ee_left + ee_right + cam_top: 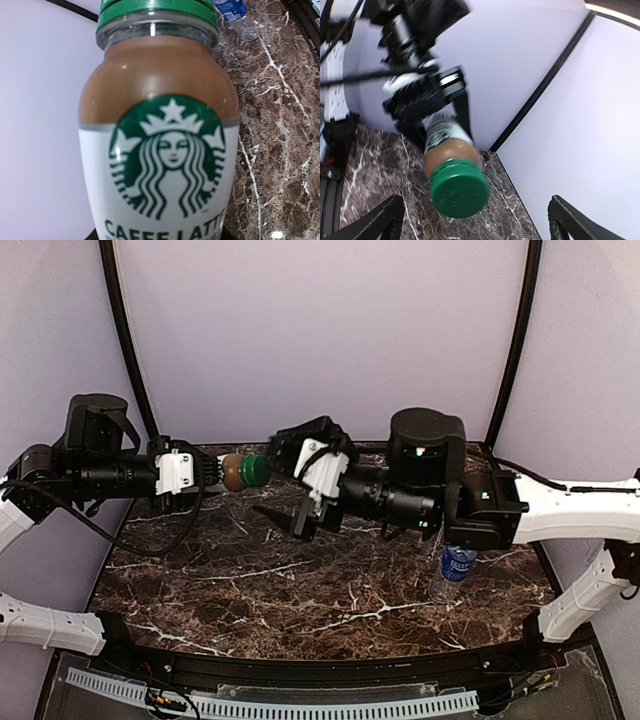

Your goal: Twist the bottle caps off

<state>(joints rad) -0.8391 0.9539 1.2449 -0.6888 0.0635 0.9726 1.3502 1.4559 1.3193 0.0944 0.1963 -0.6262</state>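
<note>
My left gripper (215, 472) is shut on a brown-filled bottle (235, 472) with a white label, holding it level high above the table. The bottle's body (160, 150) fills the left wrist view, and the fingers are hidden apart from dark tips at the bottom edge. The bottle's green cap (254, 471) (459, 189) (157, 10) points toward my right gripper (284, 480) (477, 220). The right gripper is open wide. Its fingers (385, 217) stand on either side of the cap, clear of it.
A clear bottle with a blue label (457, 566) (234, 10) stands on the dark marble table (300, 590) at the right, its top hidden under my right arm. Pale walls and black corner posts (128, 350) close the back.
</note>
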